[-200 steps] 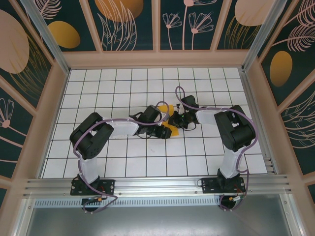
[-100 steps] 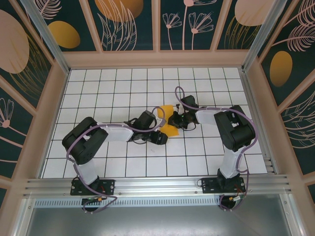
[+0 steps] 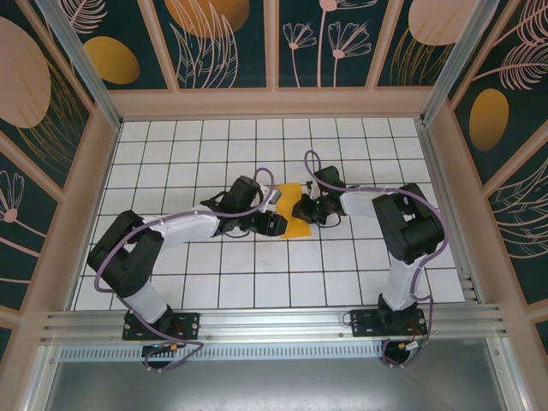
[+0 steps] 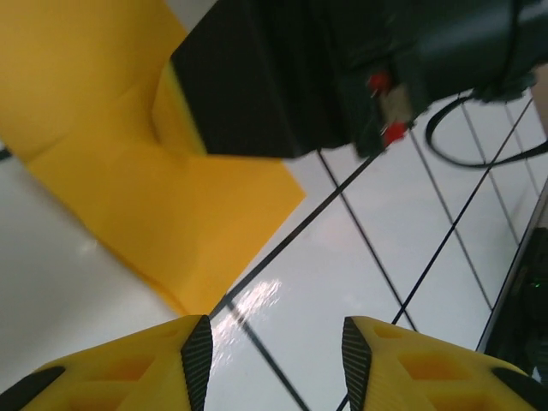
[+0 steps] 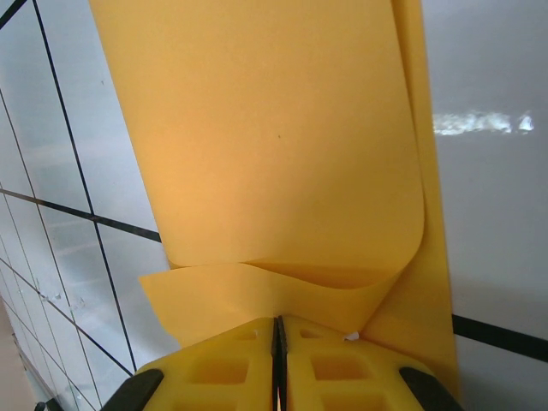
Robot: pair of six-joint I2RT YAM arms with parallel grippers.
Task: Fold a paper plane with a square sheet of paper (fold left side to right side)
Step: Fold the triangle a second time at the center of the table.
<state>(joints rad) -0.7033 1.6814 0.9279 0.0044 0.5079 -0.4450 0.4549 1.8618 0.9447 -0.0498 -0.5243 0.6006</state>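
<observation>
While the right pincer (image 5: 278, 336) keeps its yellow fingertips pressed tight together on a bend of the sheet of paper (image 5: 265, 145), take a look at that curl: the orange-yellow top layer bows over in a soft roll, not flattened into a crease, with another layer lying flat beneath it along one side. From above, the sheet sits right about the middle of the white gridded counter (image 3: 171, 282), well away from every edge. What shows of it around the arms is longer than it is wide, its long axis running from the far edge toward the near edge, and its near end stays broad.

Over to the left pincer (image 4: 274, 364): fingers (image 4: 128, 372) spread, nothing but bare white tile and a black grid line between them. It hangs raised above the counter, just beside the sheet on its left side. In its wrist view, one corner of the paper points straight down at the left-hand finger, close to it; whether they touch, I can't tell. The dark body of the right pincer sits over the sheet just beyond.
</observation>
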